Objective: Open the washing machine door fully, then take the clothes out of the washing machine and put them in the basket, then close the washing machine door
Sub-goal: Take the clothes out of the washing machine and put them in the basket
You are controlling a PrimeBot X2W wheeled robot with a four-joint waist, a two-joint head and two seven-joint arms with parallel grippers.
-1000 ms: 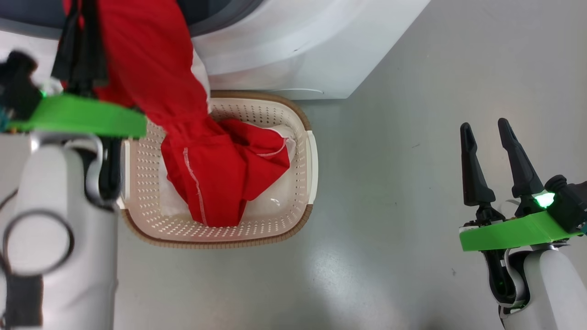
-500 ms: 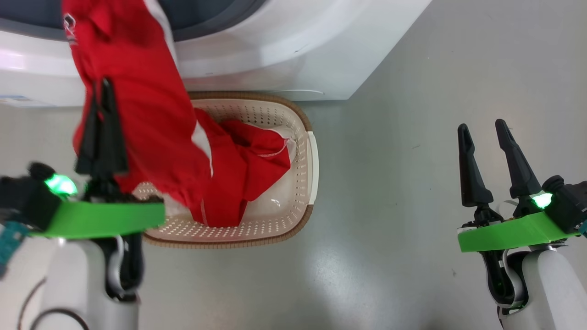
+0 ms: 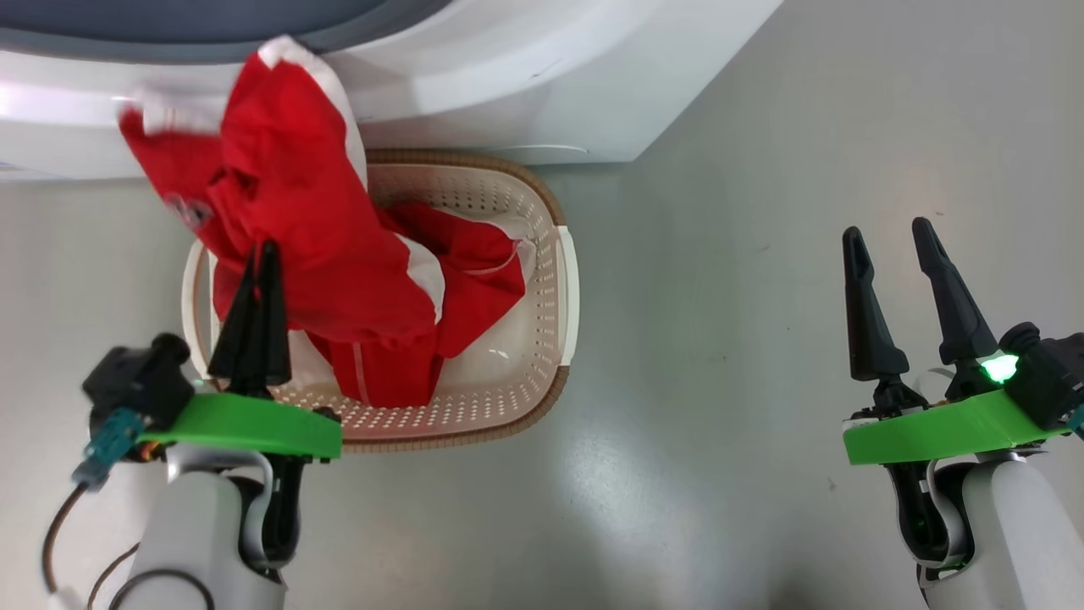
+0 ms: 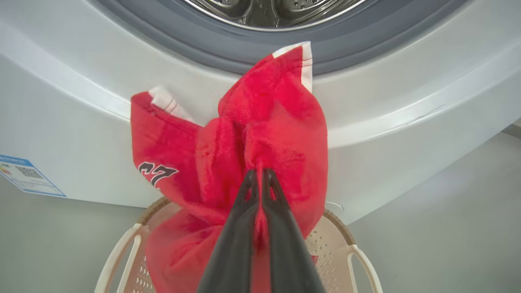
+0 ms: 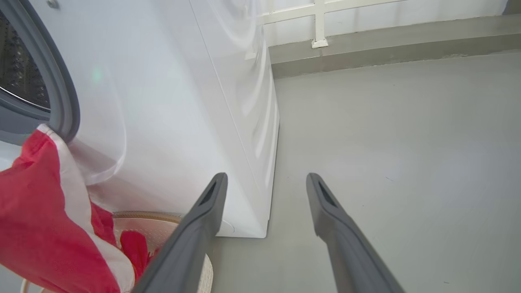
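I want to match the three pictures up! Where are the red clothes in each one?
Head view: clothes upper left, draping down into the basket.
Left wrist view: clothes at centre, pinched in the left gripper's shut jaws.
Right wrist view: clothes in the lower-left corner.
Shared landmark: the basket, beneath the clothes in every view.

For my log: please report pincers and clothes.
Left pincer shut on clothes, over basket. Right pincer open, empty. Clothes partly in basket, partly hanging. Washer close behind, not blocking.
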